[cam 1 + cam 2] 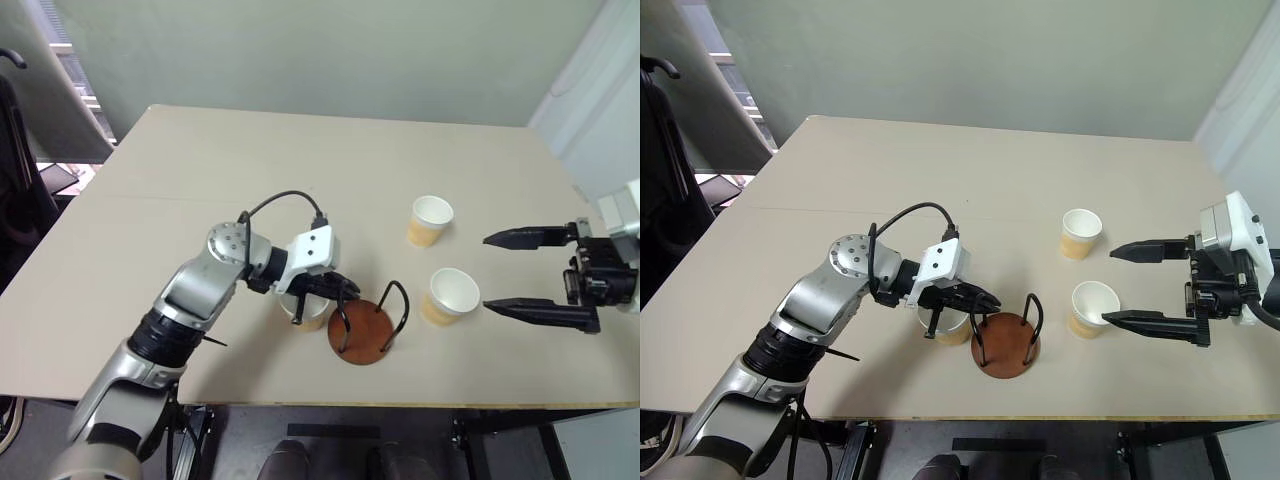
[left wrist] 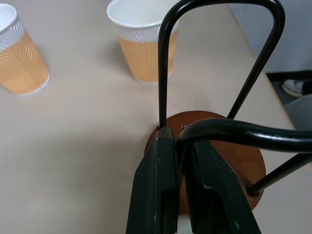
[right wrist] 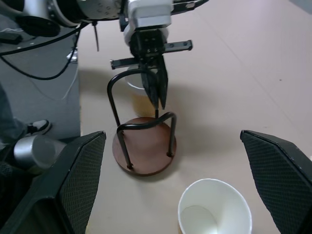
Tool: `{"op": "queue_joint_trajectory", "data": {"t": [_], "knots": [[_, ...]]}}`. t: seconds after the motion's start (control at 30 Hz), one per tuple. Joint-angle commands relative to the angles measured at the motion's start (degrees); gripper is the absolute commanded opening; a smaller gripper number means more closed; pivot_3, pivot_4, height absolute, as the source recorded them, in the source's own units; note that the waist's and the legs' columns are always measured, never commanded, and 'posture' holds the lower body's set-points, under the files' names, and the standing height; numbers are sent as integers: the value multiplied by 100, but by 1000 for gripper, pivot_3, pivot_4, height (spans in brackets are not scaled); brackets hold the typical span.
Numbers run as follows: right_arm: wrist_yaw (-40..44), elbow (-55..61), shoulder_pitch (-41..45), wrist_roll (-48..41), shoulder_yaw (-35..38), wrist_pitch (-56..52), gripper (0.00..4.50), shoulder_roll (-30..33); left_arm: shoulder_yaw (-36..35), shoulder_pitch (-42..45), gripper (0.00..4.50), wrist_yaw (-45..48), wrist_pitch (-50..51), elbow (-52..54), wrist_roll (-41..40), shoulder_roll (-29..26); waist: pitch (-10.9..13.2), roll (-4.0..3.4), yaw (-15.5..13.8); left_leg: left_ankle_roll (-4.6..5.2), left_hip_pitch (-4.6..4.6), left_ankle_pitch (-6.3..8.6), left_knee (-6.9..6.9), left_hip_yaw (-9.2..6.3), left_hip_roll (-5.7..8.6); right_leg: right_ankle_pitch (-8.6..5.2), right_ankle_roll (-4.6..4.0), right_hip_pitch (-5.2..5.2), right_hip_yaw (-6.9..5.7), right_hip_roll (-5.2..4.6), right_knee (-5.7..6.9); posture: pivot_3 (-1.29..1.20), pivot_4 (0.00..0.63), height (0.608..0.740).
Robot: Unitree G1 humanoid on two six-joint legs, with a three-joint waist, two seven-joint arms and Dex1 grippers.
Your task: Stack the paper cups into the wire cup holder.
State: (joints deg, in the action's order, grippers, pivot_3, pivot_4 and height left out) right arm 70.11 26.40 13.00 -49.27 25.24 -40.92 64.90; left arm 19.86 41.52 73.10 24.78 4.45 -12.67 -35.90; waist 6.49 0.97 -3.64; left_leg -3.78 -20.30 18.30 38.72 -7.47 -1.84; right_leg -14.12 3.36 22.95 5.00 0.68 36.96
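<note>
**Zero cups loaded: holder empty, three cups on the bench**

Status. No cup sits in the wire cup holder (image 1: 367, 328); its wooden disc base is bare. All three stacking steps remain, judging from the present layout.

Locations. The holder stands near the front edge of the bench (image 1: 200, 180), roughly midway between the two arms. The first paper cup (image 1: 951, 326) stands just to the holder's left, partly hidden behind the left gripper. The second paper cup (image 1: 449, 296) stands to the holder's right, near it. The third paper cup (image 1: 429, 220) stands farther back on the right, apart from the second.

Orientation. The holder is upright: disc flat on the bench, wire loops rising straight up, long axis vertical. Each cup is upright, mouth up and narrow end down, long axis vertical.

Grippers. The left gripper (image 2: 181, 141) has its fingers pressed together at one wire loop; the wire is pinched between them. The right gripper (image 1: 520, 272) is spread wide and holds nothing, its fingertips pointing toward the second cup from the right.
</note>
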Motion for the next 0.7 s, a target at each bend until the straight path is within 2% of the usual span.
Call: {"op": "queue_joint_trajectory", "data": {"t": [0.03,0.27,0.37,0.6,0.7], "knots": [[-68,84,108,-85,78,60,4500,22,25,-4,26,-212,-285,18,270,39,0,0,0,0,0,0,1,0,0,0,0,0,1,0,0,0,150,740],[-137,97,133,-58,-3,96,4500,-6,32,-2,26,-204,-179,-3,239,133,0,0,0,4,7,2,2,1,0,0,1,-9,0,0,0,0,150,740],[-146,89,138,-52,-4,103,4500,2,55,-21,870,-169,-146,49,247,92,0,0,1,4,7,3,2,1,1,0,1,-9,0,-1,0,0,150,740],[-166,51,175,-17,-59,141,4500,6,90,-65,3251,-282,-411,11,533,21,0,0,12,5,11,3,1,2,0,0,1,-10,0,1,0,0,150,740],[-169,31,188,13,-98,162,4500,0,34,-68,3251,-322,-471,-41,568,26,0,0,13,6,11,4,1,2,0,-1,1,-11,0,1,0,0,150,740]]}}
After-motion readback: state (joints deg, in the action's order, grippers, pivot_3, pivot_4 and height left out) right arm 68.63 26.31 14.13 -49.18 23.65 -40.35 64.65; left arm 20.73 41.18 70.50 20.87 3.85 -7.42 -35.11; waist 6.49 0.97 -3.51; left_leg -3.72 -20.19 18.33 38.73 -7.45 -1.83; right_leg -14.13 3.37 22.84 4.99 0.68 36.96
